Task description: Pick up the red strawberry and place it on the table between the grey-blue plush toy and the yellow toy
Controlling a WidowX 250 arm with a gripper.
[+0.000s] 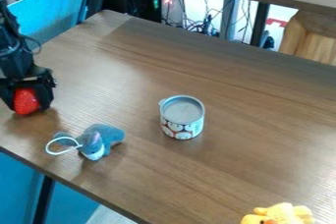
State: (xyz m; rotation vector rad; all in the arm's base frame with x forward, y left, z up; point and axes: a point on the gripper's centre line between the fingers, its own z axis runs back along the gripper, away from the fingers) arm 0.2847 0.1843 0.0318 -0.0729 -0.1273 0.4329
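The strawberry [26, 102] is bright red with fine speckles, against black fingers [46, 94]. The plush animal [97, 139] is grey-blue and white — its loop [52, 153] white. The can [181, 124] is white, patterned with rounded red-and-black figures, its lid [183, 109] silvery grey. Brown wood grain streaks the desk [249, 120]; the plush toy [282, 214] is yellow — with orange.

The pincer [27, 105] is gripping a red object [26, 101] beside a blue plush [98, 140]; a can [182, 118] is standing on the desk [223, 169].
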